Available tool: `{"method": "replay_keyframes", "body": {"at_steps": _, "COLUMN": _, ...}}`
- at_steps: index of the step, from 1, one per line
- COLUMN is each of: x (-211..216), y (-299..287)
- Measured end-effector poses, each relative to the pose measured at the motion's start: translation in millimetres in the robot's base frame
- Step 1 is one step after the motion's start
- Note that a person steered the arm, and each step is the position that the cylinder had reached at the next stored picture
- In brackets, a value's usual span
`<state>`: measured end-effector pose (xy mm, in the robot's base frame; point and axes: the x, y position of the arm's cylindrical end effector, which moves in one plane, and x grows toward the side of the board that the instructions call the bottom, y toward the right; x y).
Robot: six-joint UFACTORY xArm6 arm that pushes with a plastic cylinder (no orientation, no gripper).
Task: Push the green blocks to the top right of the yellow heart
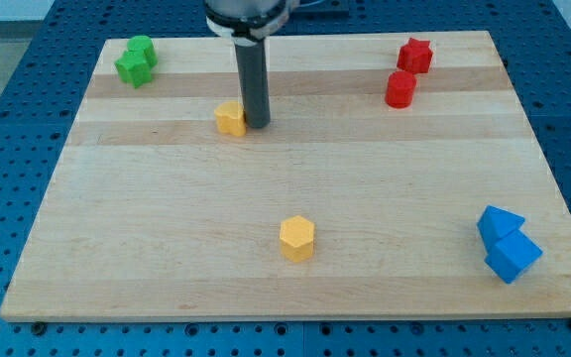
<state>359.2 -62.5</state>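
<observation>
A: Green blocks [136,60] up in the upper left corner of the wooden board [167,228], two of them touching, shapes hard to make out, maybe a star and a rounder one

B: And my tip [258,125]?

A: Down on the board upper centre, just right of the yellow heart [230,118], touching it or very nearly. No claw on this rig, only the straight dark rod, so nothing to release, clench or grasp

B: So well apart from the greens?

A: Yes, with bare wood between. Goal spot just above and right of the heart, about where the rod stands now

B: Anything else around?

A: Yellow hexagon [296,238] lower centre, red star [415,54] and red cylinder [400,88] touching at upper right, two blue blocks [507,242] touching at lower right. All well clear of the likely path

B: Handling?

A: Probably light, rigid, painted wood or plastic, sliding easily on the smooth board. Likely to spin or slip sideways if pushed off centre. No hold possible, only a push

B: Where to press?

A: Best on the far left side of the pair, near the middle of the combined mass, pushing rightward and slightly down. Risk of the two separating, and of nudging the heart on arrival
</observation>
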Motion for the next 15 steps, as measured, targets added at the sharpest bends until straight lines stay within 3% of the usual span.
{"method": "replay_keyframes", "body": {"at_steps": 2, "x": -11.6, "y": -87.4}}
{"method": "replay_keyframes", "body": {"at_steps": 4, "x": -54.4, "y": -159.7}}
{"method": "replay_keyframes", "body": {"at_steps": 6, "x": -50.2, "y": -242.4}}
{"method": "replay_keyframes", "body": {"at_steps": 8, "x": -69.0, "y": -242.2}}
{"method": "replay_keyframes", "body": {"at_steps": 9, "x": -109.0, "y": -242.5}}
{"method": "replay_keyframes", "body": {"at_steps": 10, "x": -119.0, "y": -238.4}}
{"method": "replay_keyframes", "body": {"at_steps": 12, "x": -100.1, "y": -210.0}}
{"method": "replay_keyframes", "body": {"at_steps": 15, "x": -67.1, "y": -98.6}}
